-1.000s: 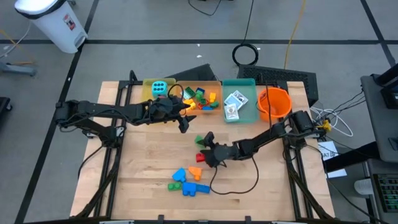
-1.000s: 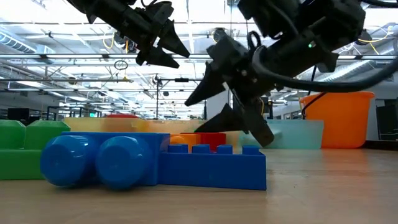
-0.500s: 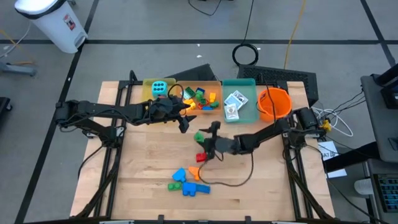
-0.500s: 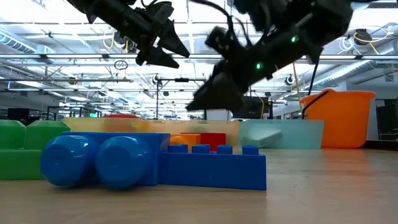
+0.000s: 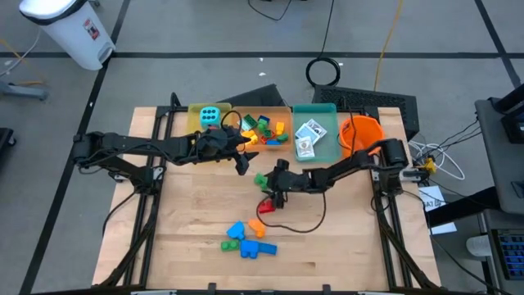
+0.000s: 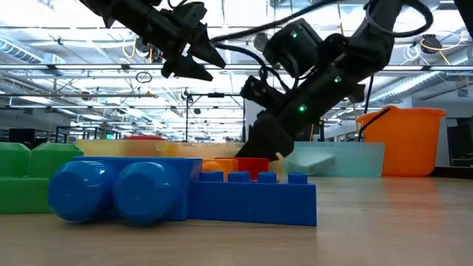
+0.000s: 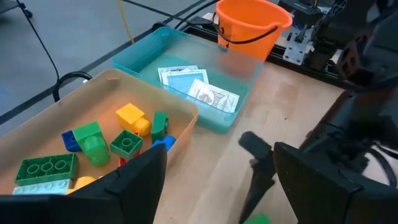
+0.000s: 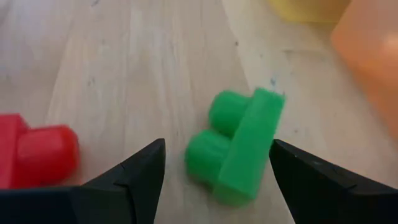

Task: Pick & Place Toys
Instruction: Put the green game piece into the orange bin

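Observation:
My right gripper [image 5: 273, 185] is open and low over the table's middle. In the right wrist view its fingers [image 8: 214, 186] stand apart, with a green brick [image 8: 233, 146] lying on the wood just ahead between them, untouched, and a red brick [image 8: 37, 155] off to one side. The green brick [image 5: 262, 179] and the red brick [image 5: 264, 206] also show in the high view. My left gripper [image 5: 241, 164] hangs open and empty above the near edge of the orange tray [image 5: 264, 131], which holds several bricks. A cyan die [image 5: 210, 115] sits in the yellow tray. Something red shows partly above that tray's rim.
Card packs [image 5: 309, 135] lie in the teal tray, and the orange bucket [image 5: 362, 135] stands to its right. An orange brick [image 5: 256, 225] and blue and green bricks [image 5: 246, 242] lie near the front. The right arm's cable loops across the table.
My right gripper has gone toward the table's far edge, away from the red brick and up to the green brick, and has turned. It stays open. The bricks lie where they were.

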